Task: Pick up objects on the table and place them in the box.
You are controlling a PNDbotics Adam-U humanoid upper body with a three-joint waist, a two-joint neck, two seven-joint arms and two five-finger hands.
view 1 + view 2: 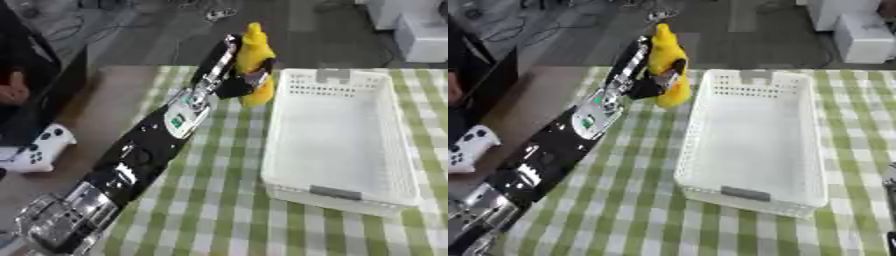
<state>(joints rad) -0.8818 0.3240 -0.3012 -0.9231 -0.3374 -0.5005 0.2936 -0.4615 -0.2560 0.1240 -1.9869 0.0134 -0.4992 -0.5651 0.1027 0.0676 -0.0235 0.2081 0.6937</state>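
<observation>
A table covered by a green-and-white checked cloth (219, 210) is filling most of both views, with a strip of bare brown tabletop (109, 115) lying along its left side. A white rectangular plastic basket with perforated walls (337, 145), the box of the task, is sitting on the cloth right of centre; nothing is showing inside it.

The robot's left arm (144, 155), black with silver joints, is reaching diagonally from the lower left corner toward the far edge of the table. Its left hand (238, 80) is clasping a yellow squeeze bottle, with dark fingers (677, 70) curling across the bottle's front. The bottle is standing upright in that grasp, just beside the basket's far left corner and outside its wall; its base is clear of the cloth.

A white game controller (39, 147) is lying on the bare tabletop at the left edge, well apart from the basket.

At the right edge of the right eye view a small grey part is showing; what it is cannot be told.
</observation>
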